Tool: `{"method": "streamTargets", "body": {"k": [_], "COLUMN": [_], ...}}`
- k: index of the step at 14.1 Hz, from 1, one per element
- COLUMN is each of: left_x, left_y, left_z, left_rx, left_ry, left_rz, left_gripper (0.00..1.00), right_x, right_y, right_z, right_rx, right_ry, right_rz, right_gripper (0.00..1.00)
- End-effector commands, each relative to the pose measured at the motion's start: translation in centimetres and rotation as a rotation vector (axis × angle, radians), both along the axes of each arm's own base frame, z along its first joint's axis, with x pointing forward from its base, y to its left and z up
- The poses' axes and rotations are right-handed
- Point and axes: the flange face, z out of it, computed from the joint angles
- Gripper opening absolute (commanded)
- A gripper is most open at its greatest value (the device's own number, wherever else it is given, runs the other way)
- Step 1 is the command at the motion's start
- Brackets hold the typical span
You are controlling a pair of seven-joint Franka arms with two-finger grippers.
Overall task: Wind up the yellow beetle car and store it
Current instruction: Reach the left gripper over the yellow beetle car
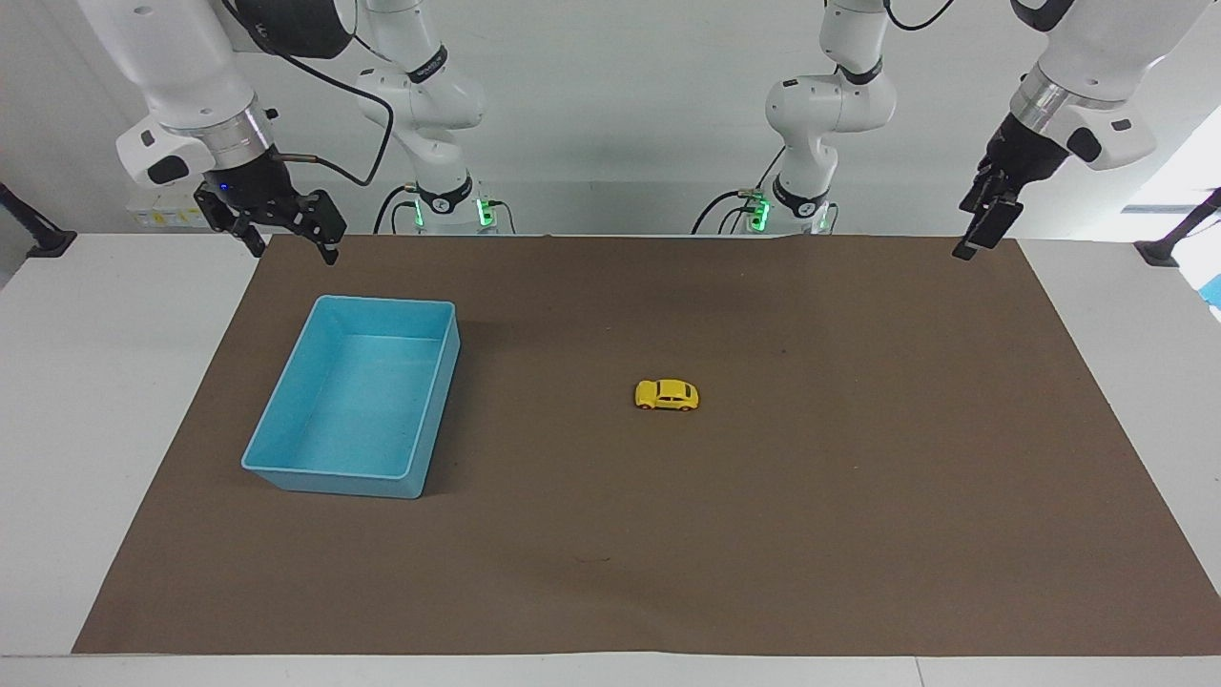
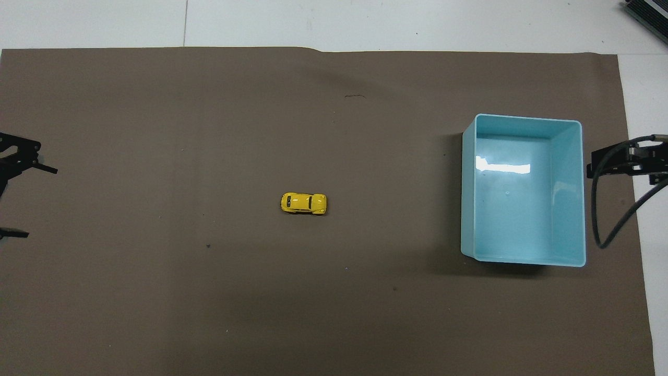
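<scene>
The yellow beetle car stands on its wheels in the middle of the brown mat, touched by nothing. My left gripper hangs open and empty over the mat's edge at the left arm's end, well away from the car. My right gripper is open and empty too, in the air over the mat's edge beside the blue bin.
The empty blue bin sits on the brown mat toward the right arm's end of the table. White tabletop borders the mat on three sides. A black cable loops down from the right wrist beside the bin.
</scene>
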Motion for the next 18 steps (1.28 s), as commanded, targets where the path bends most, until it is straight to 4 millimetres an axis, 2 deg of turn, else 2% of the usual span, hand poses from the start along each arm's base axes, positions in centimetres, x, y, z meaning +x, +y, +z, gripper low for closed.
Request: {"method": "streamTargets", "body": {"k": [1, 4, 8, 11, 14, 16, 18], "left_x": [-1.4, -0.6, -1.6, -1.7, -1.0, -0.3, 0.0], "left_y": [-1.7, -5.6, -11.8, -15.2, -17.4, -20.6, -22.3], "left_z": [-1.8, -4.0, -8.3, -10.0, -11.5, -14.1, -15.1], "left_rx": [0.003, -0.002, -0.009, -0.025, -0.054, -0.064, -0.083], "left_ry": [0.019, -0.017, -0.018, -0.052, -0.076, -0.080, -0.103], "left_rz": [0.072, 0.157, 0.162, 0.201, 0.210, 0.220, 0.240], "left_gripper": [1.00, 1.00, 1.00, 1.00, 1.00, 1.00, 1.00], "right_x": [-0.5, -0.5, -0.5, -0.5, -0.5, -0.5, -0.5], "right_y": [0.1, 0.0, -0.3, -0.4, -0.3, -0.4, -0.3], "right_z": [0.4, 0.4, 0.4, 0.4, 0.4, 0.4, 0.4], "right_rx": [0.011, 0.011, 0.011, 0.010, 0.010, 0.010, 0.010], "right_ry": [0.007, 0.005, 0.007, 0.008, 0.008, 0.008, 0.008], "right_rz": [0.015, 0.013, 0.010, 0.009, 0.010, 0.009, 0.009], "right_gripper": [1.00, 1.00, 1.00, 1.00, 1.00, 1.00, 1.00]}}
